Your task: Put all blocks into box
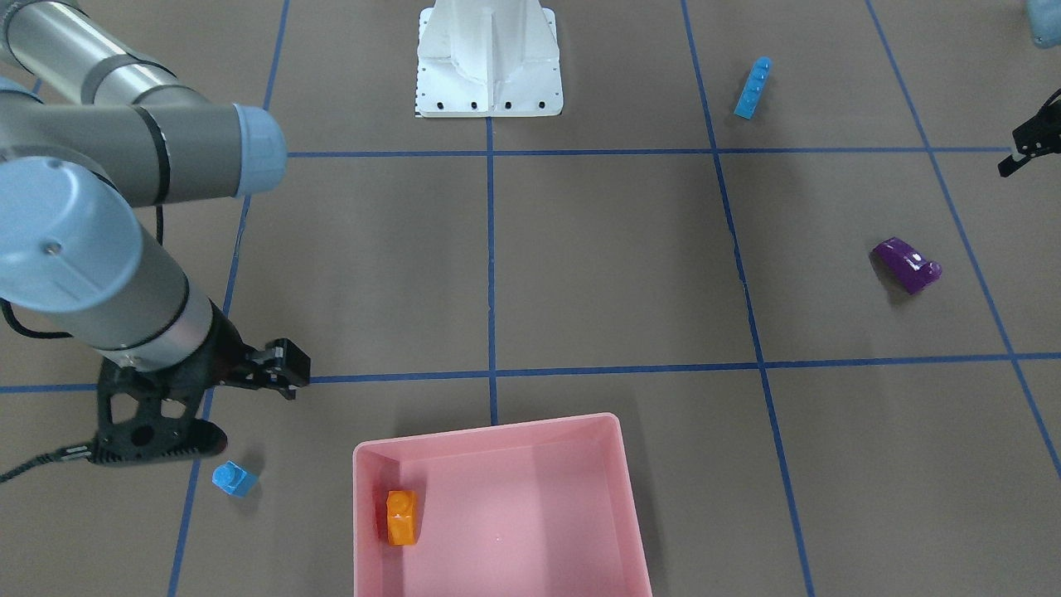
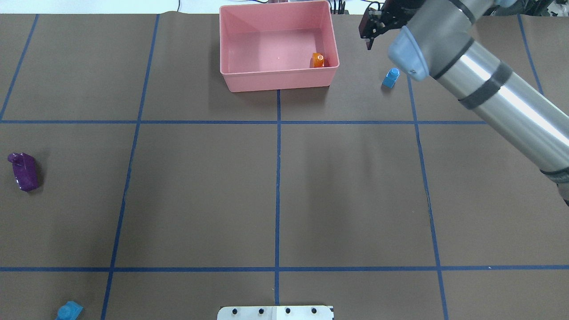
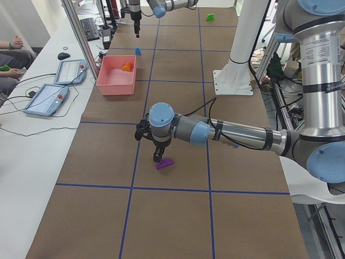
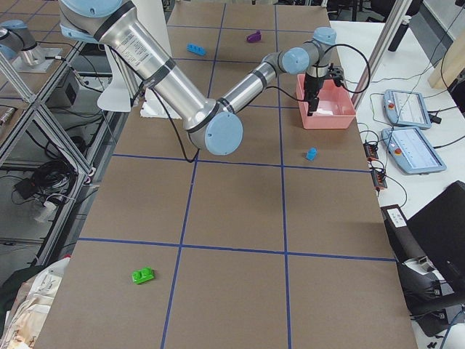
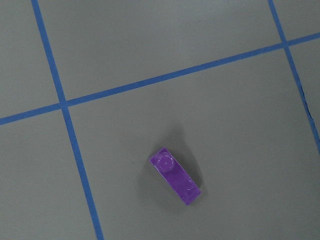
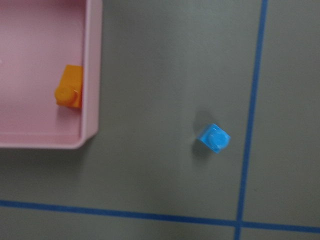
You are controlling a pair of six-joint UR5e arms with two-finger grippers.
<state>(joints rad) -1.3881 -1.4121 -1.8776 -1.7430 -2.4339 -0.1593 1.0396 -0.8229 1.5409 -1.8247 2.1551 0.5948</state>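
On my left the purple block (image 2: 24,171) lies loose under my left claw (image 3: 158,156), and the long blue block (image 2: 69,310) waits near my base. In the middle the box (image 2: 275,82) holds only the orange block (image 2: 317,60), by its right wall. Just right of it the small blue block (image 2: 390,78) lies on the table near my right claw (image 2: 370,33), the green block (image 4: 142,275) far beyond; by my count one is in and four are left, and I cannot tell whether either claw is apart or together.
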